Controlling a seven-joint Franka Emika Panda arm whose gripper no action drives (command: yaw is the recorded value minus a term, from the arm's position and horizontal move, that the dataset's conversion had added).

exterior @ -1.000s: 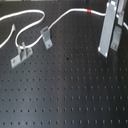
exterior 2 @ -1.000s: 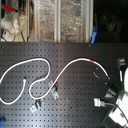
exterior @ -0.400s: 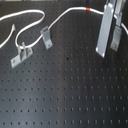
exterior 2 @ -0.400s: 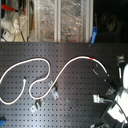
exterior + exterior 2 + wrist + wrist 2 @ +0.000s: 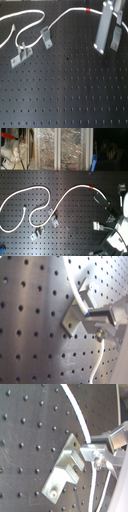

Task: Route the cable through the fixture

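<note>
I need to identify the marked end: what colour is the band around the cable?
Red, on the white cable; the band shows best in the first exterior view.

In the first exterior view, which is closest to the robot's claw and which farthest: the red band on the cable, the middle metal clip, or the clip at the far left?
1. Red band, just beside the gripper.
2. Middle clip, toward the first exterior view's left.
3. Left clip, farthest left.

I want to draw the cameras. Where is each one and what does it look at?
First exterior view: above the board, angled down; gripper at the first exterior view's right.
Second exterior view: higher, facing shelves; more of the cable seen.
First wrist view: on the gripper, near a bracket.
Second wrist view: same bracket.
All share the cable.
</note>
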